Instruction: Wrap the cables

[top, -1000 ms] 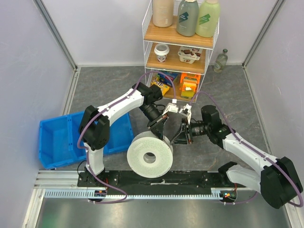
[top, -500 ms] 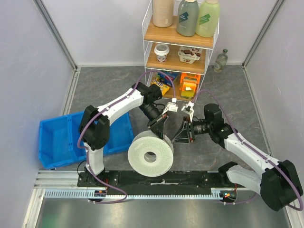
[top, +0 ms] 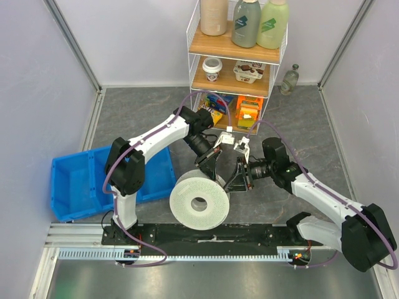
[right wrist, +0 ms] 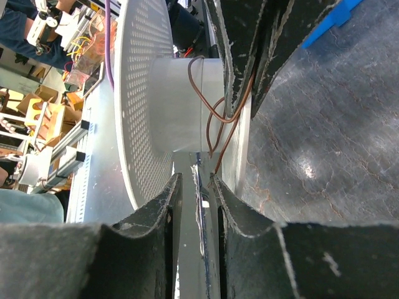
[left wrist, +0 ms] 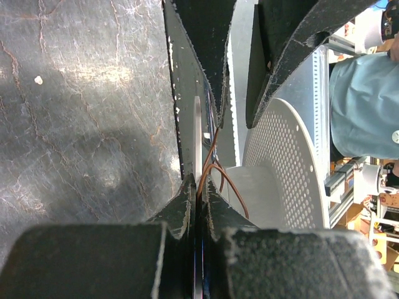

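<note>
Brown thin cables (right wrist: 210, 134) loop just ahead. My left gripper (left wrist: 198, 187) pinches the white spool (right wrist: 143, 93) rim; my right gripper (right wrist: 196, 180) is between the spool's two rims, slightly open.

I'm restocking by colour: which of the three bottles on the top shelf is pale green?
The rightmost bottle; the middle bottle is grey with a teal label, and the left bottle is beige.
</note>
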Robot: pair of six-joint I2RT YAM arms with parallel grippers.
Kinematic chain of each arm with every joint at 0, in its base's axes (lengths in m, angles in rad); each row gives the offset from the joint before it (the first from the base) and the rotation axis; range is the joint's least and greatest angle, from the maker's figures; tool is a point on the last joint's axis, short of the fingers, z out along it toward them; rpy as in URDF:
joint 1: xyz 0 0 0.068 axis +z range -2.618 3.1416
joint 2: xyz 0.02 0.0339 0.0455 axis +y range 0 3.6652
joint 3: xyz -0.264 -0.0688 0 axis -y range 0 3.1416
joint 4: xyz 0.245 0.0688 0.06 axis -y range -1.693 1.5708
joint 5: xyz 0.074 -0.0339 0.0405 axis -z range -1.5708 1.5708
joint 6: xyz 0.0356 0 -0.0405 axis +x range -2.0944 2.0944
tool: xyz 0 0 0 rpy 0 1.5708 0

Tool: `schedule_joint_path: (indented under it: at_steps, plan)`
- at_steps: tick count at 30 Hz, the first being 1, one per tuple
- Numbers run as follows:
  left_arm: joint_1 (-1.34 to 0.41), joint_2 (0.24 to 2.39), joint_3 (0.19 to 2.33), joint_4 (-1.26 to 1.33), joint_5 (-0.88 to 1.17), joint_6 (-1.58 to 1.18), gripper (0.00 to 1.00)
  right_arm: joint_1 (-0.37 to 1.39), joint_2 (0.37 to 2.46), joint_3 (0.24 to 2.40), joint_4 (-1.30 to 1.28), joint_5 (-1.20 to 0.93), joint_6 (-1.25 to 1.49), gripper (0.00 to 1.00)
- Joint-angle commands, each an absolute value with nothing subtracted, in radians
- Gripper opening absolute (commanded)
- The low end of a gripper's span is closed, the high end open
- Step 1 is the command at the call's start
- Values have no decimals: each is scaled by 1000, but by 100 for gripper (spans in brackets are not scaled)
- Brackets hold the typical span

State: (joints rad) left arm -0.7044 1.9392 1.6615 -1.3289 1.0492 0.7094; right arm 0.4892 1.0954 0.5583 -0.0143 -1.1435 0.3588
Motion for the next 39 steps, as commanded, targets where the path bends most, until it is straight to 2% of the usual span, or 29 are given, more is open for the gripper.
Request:
schedule_joint_path:
  at_steps: [1,5,16,24,26,27,39]
  plan:
    - [-701,1945,1710,-1536,1124,707,2,497,1108,604,-31,-1135,324,32]
    - [-701,1950,1715,-1537,1127,709,2,506,1114,607,-25,-1132,324,42]
    - [-701,1953,1717,-1537,1132,706,2,506,1114,617,-46,-1094,324,41]
    - [-690,1954,1718,-1526,1155,670,2,505,1147,629,-25,-1103,336,24]
    - [-675,1957,1718,-1528,1169,667,2,505,1144,629,-32,-1106,327,12]
    - [-667,1954,1718,-1528,1172,667,2,503,1144,632,-35,-1106,327,0]
    - [-548,1917,1729,-1537,1230,675,2,376,1055,692,-239,-1108,180,0]
